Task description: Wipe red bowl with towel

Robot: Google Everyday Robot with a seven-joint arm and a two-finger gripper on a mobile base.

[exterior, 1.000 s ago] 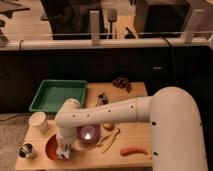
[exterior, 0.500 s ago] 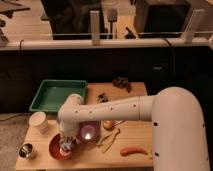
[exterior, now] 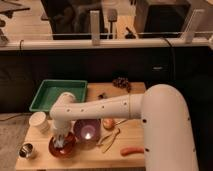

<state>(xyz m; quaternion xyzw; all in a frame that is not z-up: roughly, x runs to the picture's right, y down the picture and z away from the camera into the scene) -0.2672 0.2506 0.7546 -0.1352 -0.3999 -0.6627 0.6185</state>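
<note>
End effector (exterior: 60, 141) is down inside the red bowl (exterior: 62, 147) at the counter's (exterior: 132, 135) front-left, on a pale towel (exterior: 61, 145) — finger state cannot be told. Purple bowl (exterior: 87, 132) sits just right of it, white cup (exterior: 39, 121) and metal cup (exterior: 27, 150) to the left, green tray (exterior: 58, 94) behind.

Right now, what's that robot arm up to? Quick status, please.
Gripper down in the red bowl, pale towel at its fingers. Purple bowl sits right beside it, white cup and metal cup nearby. Nothing blocking.
</note>
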